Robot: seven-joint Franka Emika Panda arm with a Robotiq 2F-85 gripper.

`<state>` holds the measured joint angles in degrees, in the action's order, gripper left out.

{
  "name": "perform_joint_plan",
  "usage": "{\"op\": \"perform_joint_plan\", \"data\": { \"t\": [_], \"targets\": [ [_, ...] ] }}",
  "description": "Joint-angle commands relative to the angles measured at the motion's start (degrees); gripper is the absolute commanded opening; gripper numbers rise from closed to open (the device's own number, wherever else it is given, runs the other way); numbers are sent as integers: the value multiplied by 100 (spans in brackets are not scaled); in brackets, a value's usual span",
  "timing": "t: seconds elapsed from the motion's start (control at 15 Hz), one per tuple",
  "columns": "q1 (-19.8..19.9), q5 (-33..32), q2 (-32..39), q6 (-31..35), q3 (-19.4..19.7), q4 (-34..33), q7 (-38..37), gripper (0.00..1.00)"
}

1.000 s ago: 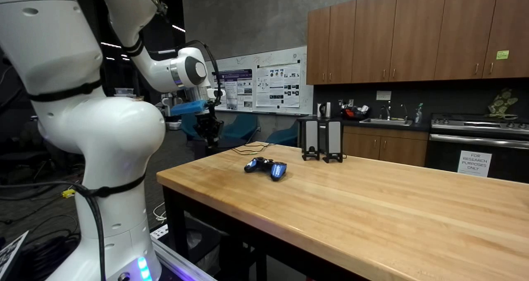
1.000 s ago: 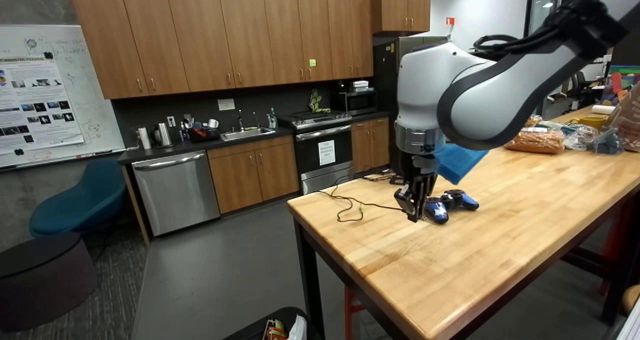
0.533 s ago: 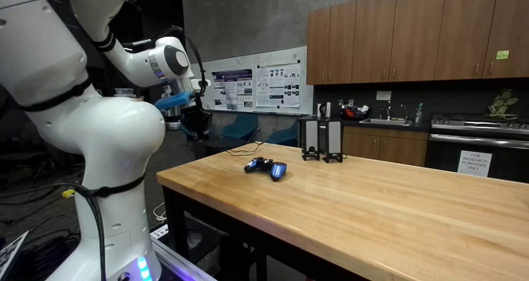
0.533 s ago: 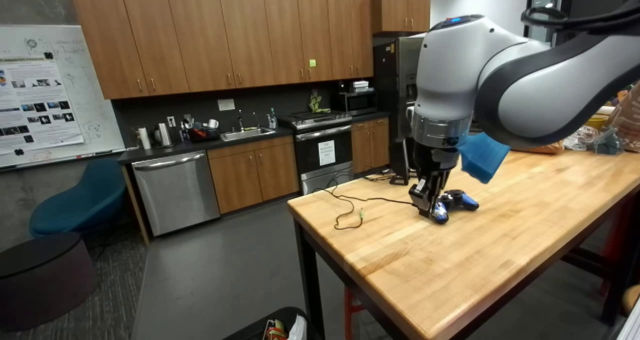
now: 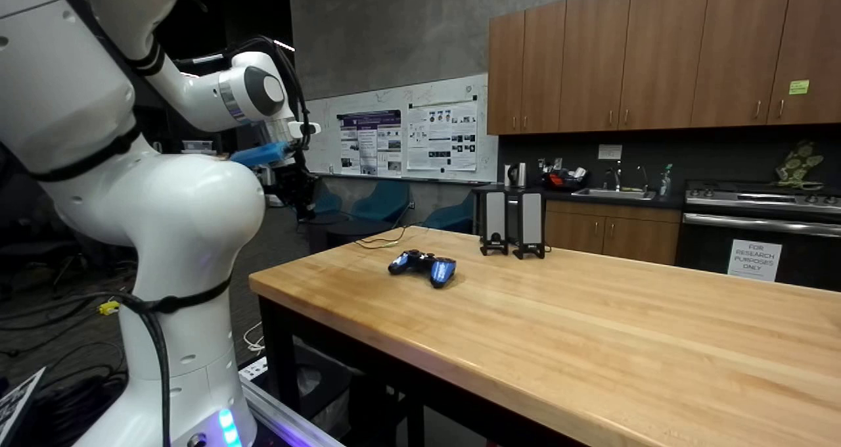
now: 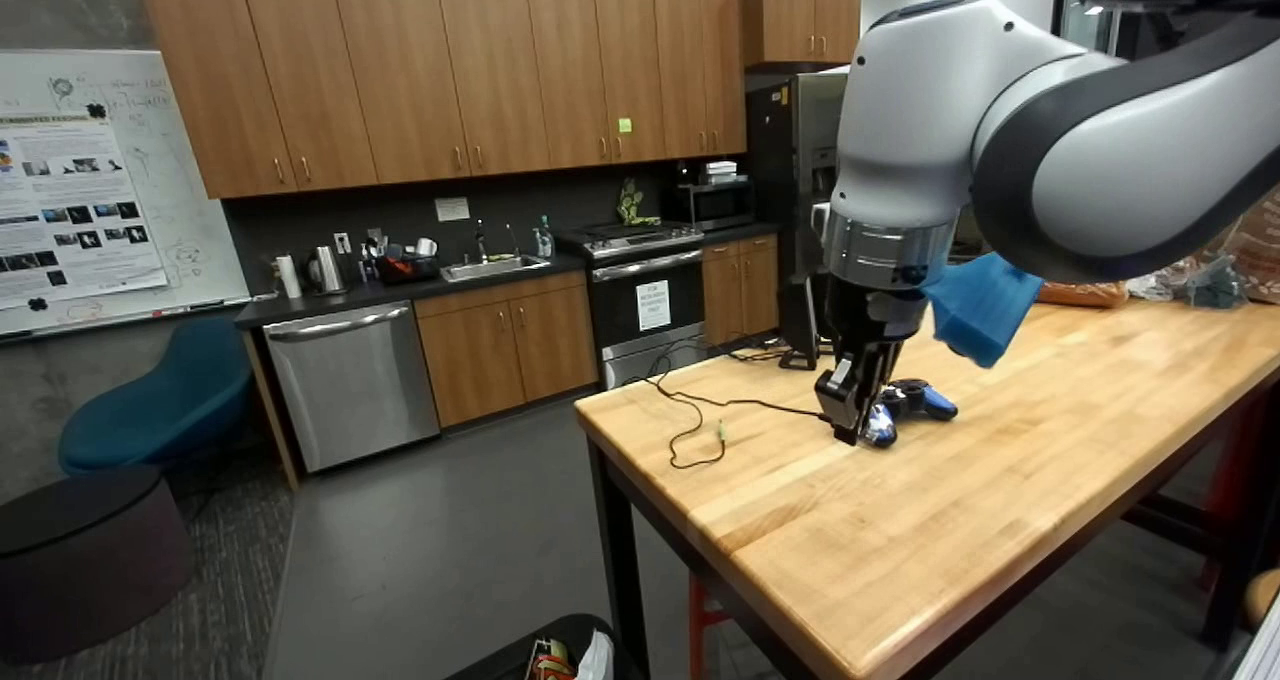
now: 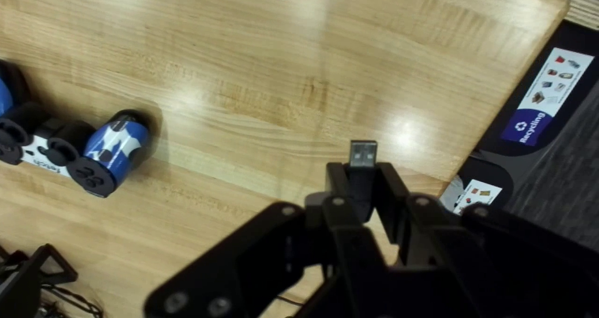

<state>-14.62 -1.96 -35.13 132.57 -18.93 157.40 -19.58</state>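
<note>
The gripper (image 7: 362,182) stands narrow, pinching a black USB plug (image 7: 362,153) right at its tips, the metal end sticking out past them. In the wrist view the plug shows against the wooden table (image 7: 262,75), near a corner. A thin black cable (image 6: 758,401) runs toward the gripper in an exterior view. A game controller (image 7: 71,145) lies on the table; two speakers (image 5: 494,218) stand behind it. Farthest are a sink (image 6: 495,268) and wall cabinets (image 6: 440,70).

Gripped black metal-tipped USB plug (image 7: 362,174)
</note>
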Motion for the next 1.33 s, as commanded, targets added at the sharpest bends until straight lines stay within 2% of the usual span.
{"op": "perform_joint_plan", "data": {
  "t": [0.0,0.53,1.27],
  "targets": [
    [-362,356,173,-291,-101,-153,179,5],
    [-620,942,700,-1397,-183,-191,107,5],
    [-691,1353,1454,-1819,-257,-353,173,5]
  ]
}}
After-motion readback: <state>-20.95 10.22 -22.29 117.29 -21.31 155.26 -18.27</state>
